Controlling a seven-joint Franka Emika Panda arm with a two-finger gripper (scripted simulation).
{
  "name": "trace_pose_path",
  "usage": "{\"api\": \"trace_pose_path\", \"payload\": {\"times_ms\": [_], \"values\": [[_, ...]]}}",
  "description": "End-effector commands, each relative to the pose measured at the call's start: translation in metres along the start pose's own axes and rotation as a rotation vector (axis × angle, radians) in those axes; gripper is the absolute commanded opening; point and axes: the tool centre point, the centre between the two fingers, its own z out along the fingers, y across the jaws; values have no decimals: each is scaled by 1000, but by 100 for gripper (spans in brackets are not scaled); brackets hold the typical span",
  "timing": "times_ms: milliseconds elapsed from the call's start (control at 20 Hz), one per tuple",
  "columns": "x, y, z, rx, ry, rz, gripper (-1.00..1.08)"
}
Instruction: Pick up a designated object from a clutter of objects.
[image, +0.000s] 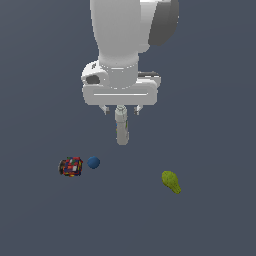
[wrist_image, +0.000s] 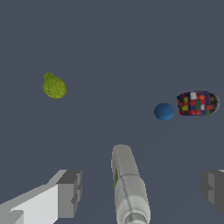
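Blue ball (image: 93, 162), seen beside the multicoloured cube (image: 70, 166), is judged light, smooth and easily rolled, so it is best pinched across its middle by the spread, empty gripper (wrist_image: 140, 188).

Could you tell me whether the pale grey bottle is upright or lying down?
Upright: the bottle stands between the open tool's fingers.

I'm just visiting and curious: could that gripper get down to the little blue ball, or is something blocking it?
Probably yes. The blue ball lies bare from above. The gripper is open but hangs over the pale grey bottle, so it must shift aside. The multicoloured cube sits close beside the ball, leaving one finger little room.
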Motion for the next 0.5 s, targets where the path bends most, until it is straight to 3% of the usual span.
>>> {"api": "trace_pose_path", "payload": {"times_ms": [0,450], "values": [[0,0,0,0,0,0,100],[4,-4,-9,2,10,7,100]]}}
